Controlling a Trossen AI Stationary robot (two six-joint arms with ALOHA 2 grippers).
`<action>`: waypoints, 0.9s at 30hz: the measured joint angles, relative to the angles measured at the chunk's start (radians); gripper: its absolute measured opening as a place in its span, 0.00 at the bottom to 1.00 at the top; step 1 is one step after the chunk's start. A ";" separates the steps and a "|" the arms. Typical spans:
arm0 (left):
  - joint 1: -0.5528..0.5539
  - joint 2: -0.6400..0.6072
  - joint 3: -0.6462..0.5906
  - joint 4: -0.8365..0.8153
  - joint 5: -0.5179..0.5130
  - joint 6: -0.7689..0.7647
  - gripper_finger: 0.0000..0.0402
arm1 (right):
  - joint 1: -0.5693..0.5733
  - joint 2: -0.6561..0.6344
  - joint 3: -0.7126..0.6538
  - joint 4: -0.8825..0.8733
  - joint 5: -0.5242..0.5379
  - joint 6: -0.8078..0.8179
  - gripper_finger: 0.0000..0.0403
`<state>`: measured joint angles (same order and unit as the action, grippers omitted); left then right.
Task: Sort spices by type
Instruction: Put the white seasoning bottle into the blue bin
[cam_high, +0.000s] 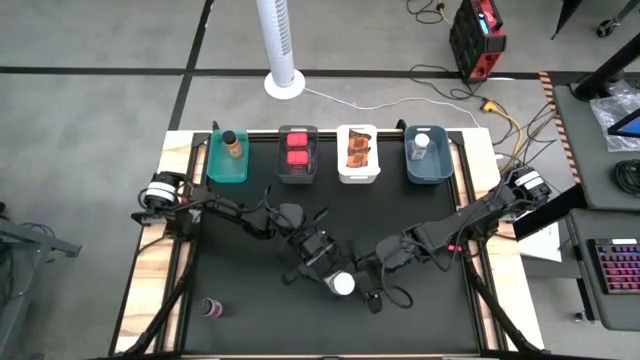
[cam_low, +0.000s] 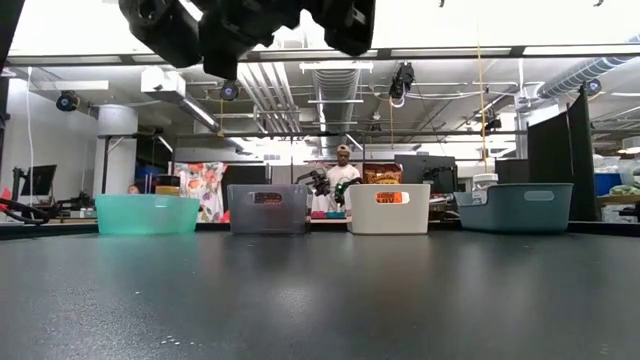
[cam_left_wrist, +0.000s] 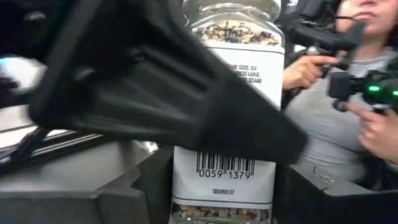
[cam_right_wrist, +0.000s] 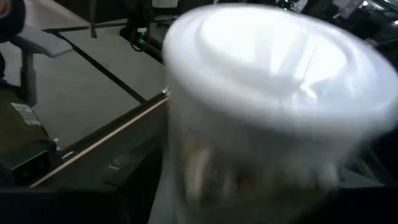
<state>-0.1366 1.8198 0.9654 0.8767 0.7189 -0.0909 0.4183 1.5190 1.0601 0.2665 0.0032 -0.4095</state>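
A white-capped jar (cam_high: 343, 284) of seeds hangs above the middle of the table, where both arms meet. My left gripper (cam_high: 330, 272) is shut on it. My right gripper (cam_high: 362, 280) stands just right of the jar, with the white cap (cam_right_wrist: 267, 112) filling its wrist view. A dark part of the right arm (cam_left_wrist: 186, 106) crosses in front of the jar. A purple bottle (cam_high: 212, 308) lies on its side at the near left. At the far edge, a brown bottle (cam_high: 233, 145), two red tubs (cam_high: 297, 150), orange packets (cam_high: 359, 150) and another white-capped jar (cam_high: 421, 145) sit in bins. My left gripper holds the jar by its labelled body, near the barcode (cam_left_wrist: 224, 171), pinched between the two fingers (cam_left_wrist: 124, 193). The fingers come at it level, across the jar. The jar is lifted clear of the table.
Four bins line the far edge: teal (cam_high: 215, 165), grey (cam_high: 297, 175), white (cam_high: 358, 176) and blue (cam_high: 427, 172). A person (cam_left_wrist: 348, 93) stands beyond the table. The black mat (cam_high: 250, 290) lies bare around the arms.
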 joint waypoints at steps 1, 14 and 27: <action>0.000 0.000 0.000 0.003 0.015 0.000 0.47 | 0.000 -0.004 0.000 0.000 -0.009 -0.001 0.64; 0.008 -0.003 -0.004 -0.015 0.031 0.000 0.59 | 0.000 -0.032 0.020 -0.076 -0.038 0.027 0.48; 0.078 -0.126 -0.006 -0.340 -0.215 0.088 0.60 | 0.035 -0.191 0.006 -0.453 0.232 0.301 0.48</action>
<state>-0.0583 1.6938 0.9592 0.5368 0.5040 -0.0025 0.4537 1.3283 1.0663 -0.1870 0.2348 -0.1089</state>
